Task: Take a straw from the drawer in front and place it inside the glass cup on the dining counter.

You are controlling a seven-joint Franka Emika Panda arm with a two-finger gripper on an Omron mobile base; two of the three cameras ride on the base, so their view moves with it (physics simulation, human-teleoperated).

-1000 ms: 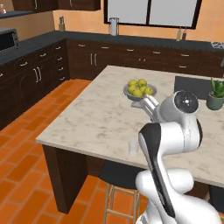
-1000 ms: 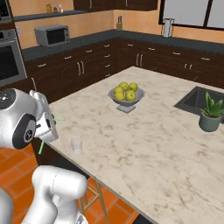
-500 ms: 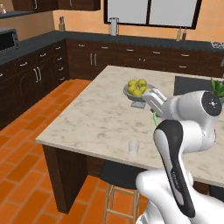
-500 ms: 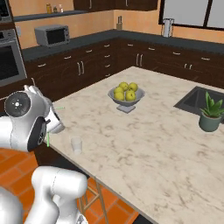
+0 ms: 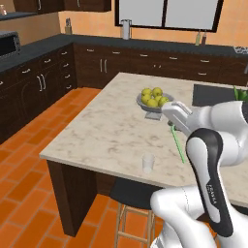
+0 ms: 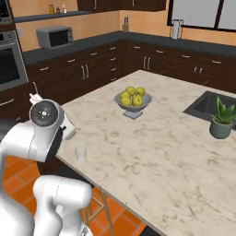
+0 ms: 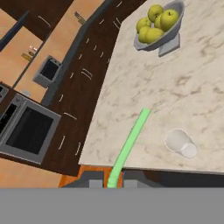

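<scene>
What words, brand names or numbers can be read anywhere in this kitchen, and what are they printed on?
Small light lettering runs down the robot arm's black forearm panel in the left base view: too small and blurred to read.
The microwave, the oven, the bottles on the shelf, the straw and the glass cup show no readable text.

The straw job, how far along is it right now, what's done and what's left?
Done: the straw is out of the drawer and shut in the gripper, carried above the dining counter. In hand: bringing it over to the glass cup, which stands upright near the counter's edge; in the hand view the straw's tip is off to one side of the cup. Left: line it up over the cup's mouth, lower it in and let go.
</scene>
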